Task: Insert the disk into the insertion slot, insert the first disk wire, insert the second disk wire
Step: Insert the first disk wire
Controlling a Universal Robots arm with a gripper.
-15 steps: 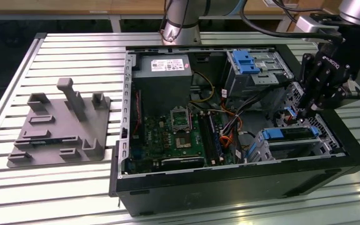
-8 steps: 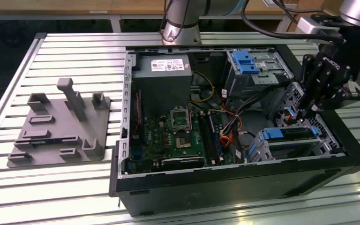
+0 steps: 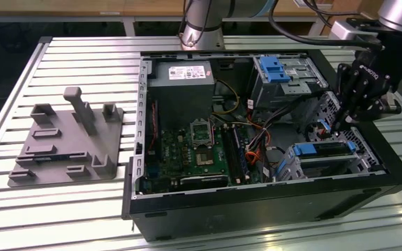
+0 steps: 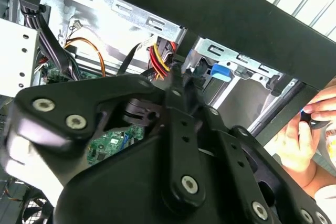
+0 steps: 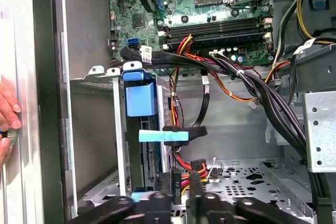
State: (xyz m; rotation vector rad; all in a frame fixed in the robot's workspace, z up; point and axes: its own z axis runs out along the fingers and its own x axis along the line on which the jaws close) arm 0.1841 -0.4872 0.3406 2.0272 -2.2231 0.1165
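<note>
Disk seated in its cage, jaws closed on a wire connector

Disk (image 3: 324, 150) lay inside the insertion slot (image 3: 295, 168), in the corner of the open computer case (image 3: 257, 209) toward the exterior view's lower right. The gripper (image 3: 338, 125) reached down into the case, its tips just beside the disk's far long edge and a little above it. In the first wrist view the gripper (image 5: 182, 184) had its fingers (image 5: 157, 203) drawn close together, pinching a black wire connector (image 5: 177, 179) with red, orange and yellow leads, right next to the side of the disk (image 5: 140, 100) and the silver wall of the slot (image 5: 118, 145). Whether the connector touched the disk could not be told.

From outside, the disk showed a dark upper face, framed at both short ends by the bright blue plastic of its carrier. It lay flat, level with the cage's top. Its long axis ran roughly across the exterior view from left to right, along the case's near wall. In the first wrist view it appeared edge-on, with the blue carrier end standing out of the perforated metal.

A taller grey bay (image 3: 285, 78) with a blue latch stood further back, and the green motherboard (image 3: 194, 151) lay to the exterior view's left of the disk. A person's hand (image 5: 6, 116) rested at the case's outer edge. A grey fixture plate (image 3: 61, 146) sat on the slatted table (image 3: 61, 209), well apart from the case.
</note>
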